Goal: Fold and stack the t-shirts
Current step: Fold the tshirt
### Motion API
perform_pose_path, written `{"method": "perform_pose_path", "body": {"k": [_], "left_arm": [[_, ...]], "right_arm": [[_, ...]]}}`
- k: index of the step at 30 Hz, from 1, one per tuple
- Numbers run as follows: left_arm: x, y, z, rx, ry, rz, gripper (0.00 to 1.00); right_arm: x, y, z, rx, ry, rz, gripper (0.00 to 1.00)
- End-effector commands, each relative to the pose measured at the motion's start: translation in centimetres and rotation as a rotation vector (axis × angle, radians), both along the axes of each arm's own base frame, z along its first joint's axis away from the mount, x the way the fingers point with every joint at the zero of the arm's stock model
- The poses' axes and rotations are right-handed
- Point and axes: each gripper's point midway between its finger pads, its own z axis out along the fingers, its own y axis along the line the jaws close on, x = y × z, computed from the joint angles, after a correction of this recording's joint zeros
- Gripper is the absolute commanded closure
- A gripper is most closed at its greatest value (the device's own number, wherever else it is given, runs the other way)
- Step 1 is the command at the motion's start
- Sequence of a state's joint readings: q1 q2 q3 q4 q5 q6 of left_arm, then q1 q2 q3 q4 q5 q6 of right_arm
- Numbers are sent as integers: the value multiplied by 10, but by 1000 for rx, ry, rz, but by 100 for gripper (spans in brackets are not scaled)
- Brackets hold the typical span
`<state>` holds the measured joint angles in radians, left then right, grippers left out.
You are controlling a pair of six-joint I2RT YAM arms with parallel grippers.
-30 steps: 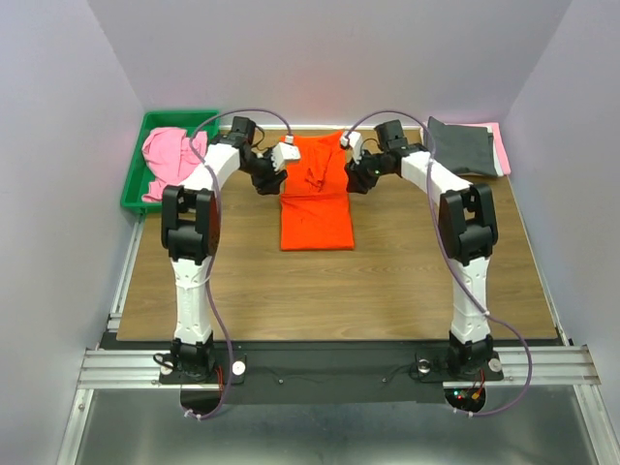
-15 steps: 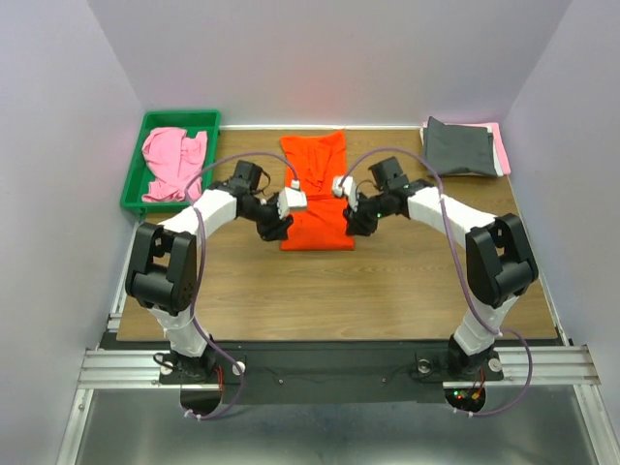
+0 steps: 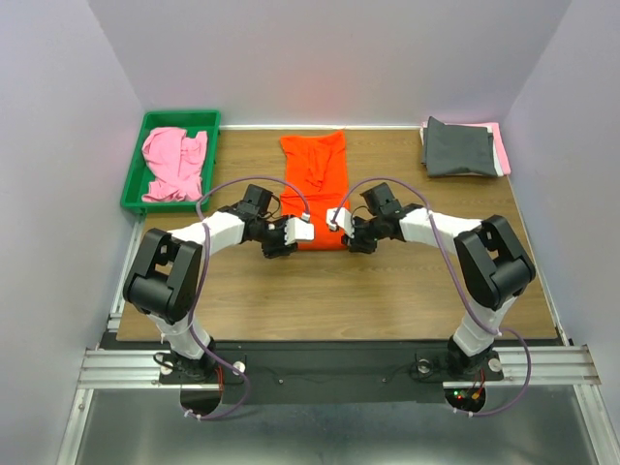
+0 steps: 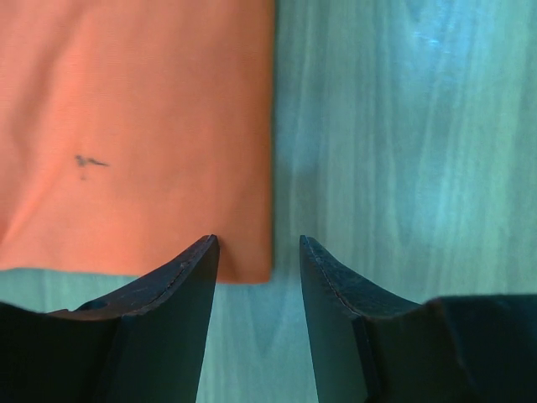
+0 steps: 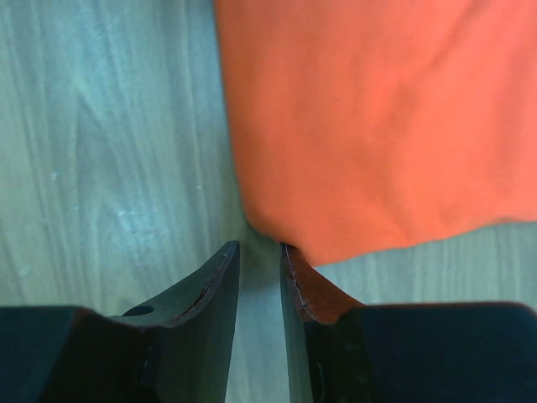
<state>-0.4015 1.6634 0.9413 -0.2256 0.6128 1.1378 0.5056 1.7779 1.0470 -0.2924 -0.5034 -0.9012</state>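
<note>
The bright orange t-shirt (image 3: 315, 179) lies flat and lengthwise on the wooden table, mid-back. My left gripper (image 3: 287, 242) is low at its near left corner; in the left wrist view the open gripper (image 4: 258, 243) straddles that corner of the orange t-shirt (image 4: 134, 126). My right gripper (image 3: 345, 240) is at the near right corner. In the right wrist view the gripper (image 5: 259, 248) shows a narrow gap with only bare table in it, and the orange t-shirt (image 5: 377, 126) has its corner right at the tips.
A green tray (image 3: 180, 117) at the back left holds a crumpled pink t-shirt (image 3: 174, 160). At the back right a folded dark grey t-shirt (image 3: 460, 155) rests on a pink one (image 3: 501, 145). Grey walls surround the table.
Both grippers left the middle of the orange shirt and came down along its sides to its near corners. The right jaws have narrowed.
</note>
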Motion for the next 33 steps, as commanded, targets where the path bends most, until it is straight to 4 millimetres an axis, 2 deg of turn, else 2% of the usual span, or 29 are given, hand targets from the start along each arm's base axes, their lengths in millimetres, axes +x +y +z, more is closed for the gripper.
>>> {"method": "perform_pose_path", "body": {"k": [1, 8, 11, 14, 15, 21, 27, 29, 33], "left_arm": [[14, -4, 12, -20, -91, -13, 45], [16, -5, 7, -8, -87, -14, 46], [13, -5, 0, 8, -73, -25, 52], [10, -4, -4, 16, -59, -40, 55], [10, -5, -5, 17, -55, -41, 55], [5, -5, -16, 38, -4, -47, 58], [8, -5, -13, 45, -7, -46, 55], [7, -5, -10, 41, -10, -49, 55], [1, -6, -2, 26, -7, -64, 55]], "right_arm": [[19, 10, 20, 36, -128, 9, 69], [11, 10, 36, 65, -152, 27, 69], [7, 10, 50, 85, -175, 33, 68], [1, 10, 52, 97, -184, 61, 64], [1, 11, 50, 94, -180, 67, 61], [5, 24, 27, 74, -134, 88, 59], [4, 24, 3, 38, -119, 107, 59], [3, 22, -1, 28, -117, 107, 60], [2, 19, -6, 17, -112, 107, 69]]}}
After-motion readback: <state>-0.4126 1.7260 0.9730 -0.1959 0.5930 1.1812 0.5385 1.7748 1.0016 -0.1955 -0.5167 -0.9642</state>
